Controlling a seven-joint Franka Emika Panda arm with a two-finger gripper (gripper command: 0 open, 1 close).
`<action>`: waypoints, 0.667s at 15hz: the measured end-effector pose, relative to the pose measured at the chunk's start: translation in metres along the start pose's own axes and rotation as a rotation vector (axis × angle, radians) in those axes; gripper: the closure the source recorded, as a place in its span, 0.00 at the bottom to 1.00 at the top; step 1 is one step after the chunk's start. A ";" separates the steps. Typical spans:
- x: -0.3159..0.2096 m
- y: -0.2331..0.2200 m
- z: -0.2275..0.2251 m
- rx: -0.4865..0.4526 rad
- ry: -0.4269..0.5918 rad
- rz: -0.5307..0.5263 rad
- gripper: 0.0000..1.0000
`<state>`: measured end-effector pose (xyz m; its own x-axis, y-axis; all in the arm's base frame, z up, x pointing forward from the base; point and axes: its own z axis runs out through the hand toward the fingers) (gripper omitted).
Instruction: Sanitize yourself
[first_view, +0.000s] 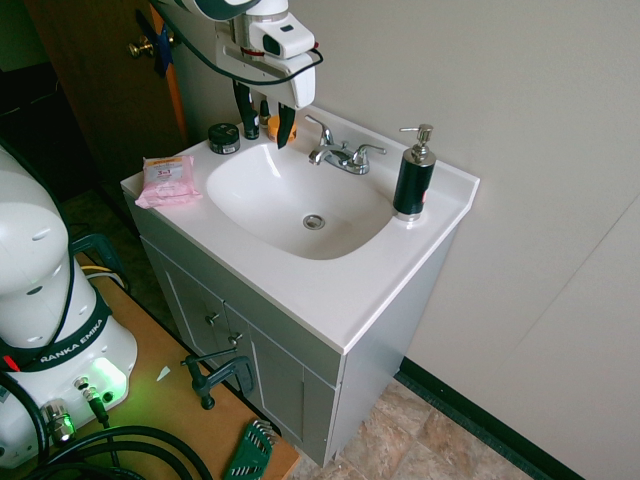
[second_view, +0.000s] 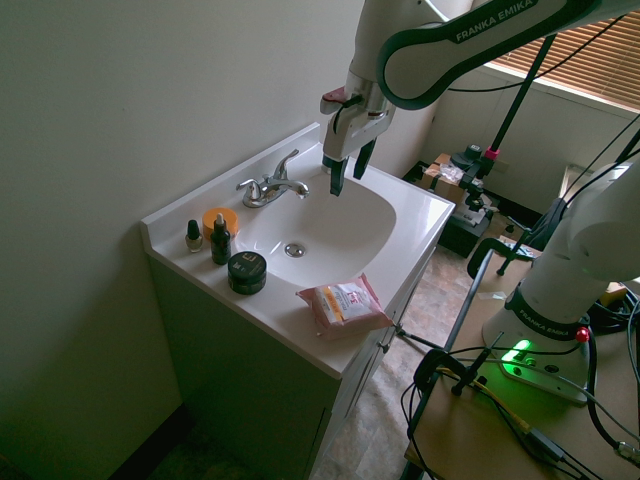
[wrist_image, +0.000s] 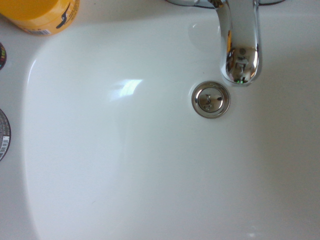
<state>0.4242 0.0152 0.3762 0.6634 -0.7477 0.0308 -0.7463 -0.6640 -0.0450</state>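
White arm: the robot arm (second_view: 455, 45) reaches over the vanity from above, its boxy head pointing down.
Tool: the tool (first_view: 266, 122) hangs above the bowl of the sink basin (first_view: 270, 215), just beside the faucet; its two black fingers (second_view: 333, 178) stand apart with a clear gap, holding nothing and touching nothing.
Faucet: the chrome faucet (first_view: 338, 153) sits at the back of the basin, just beside the tool; in the wrist view its spout (wrist_image: 240, 45) reaches out over the bowl.
Drain: the round metal drain (wrist_image: 212, 99) lies below the tool, near the spout tip.
Pump bottle: a black pump bottle (first_view: 413, 178) with a silver top stands on the tabletop (first_view: 340, 295), beyond the faucet from the tool and well apart from it.
Small containers: an orange jar (second_view: 220, 221), two small dark bottles (second_view: 220, 243) and a flat black tin (second_view: 247, 271) are grouped on the tabletop at the back corner, on the tool's other side from the pump bottle.
Wipes: a pink packet of wipes (first_view: 166, 180) lies flat near the front corner of the tabletop, past the black tin from the tool.
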 end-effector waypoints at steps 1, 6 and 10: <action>0.000 0.000 0.000 -0.001 -0.003 0.001 0.00; 0.023 -0.009 -0.024 0.031 0.039 0.020 1.00; 0.111 -0.018 -0.079 0.075 0.089 0.112 1.00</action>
<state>0.5072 -0.0566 0.4596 0.5667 -0.8166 0.1098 -0.8068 -0.5770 -0.1269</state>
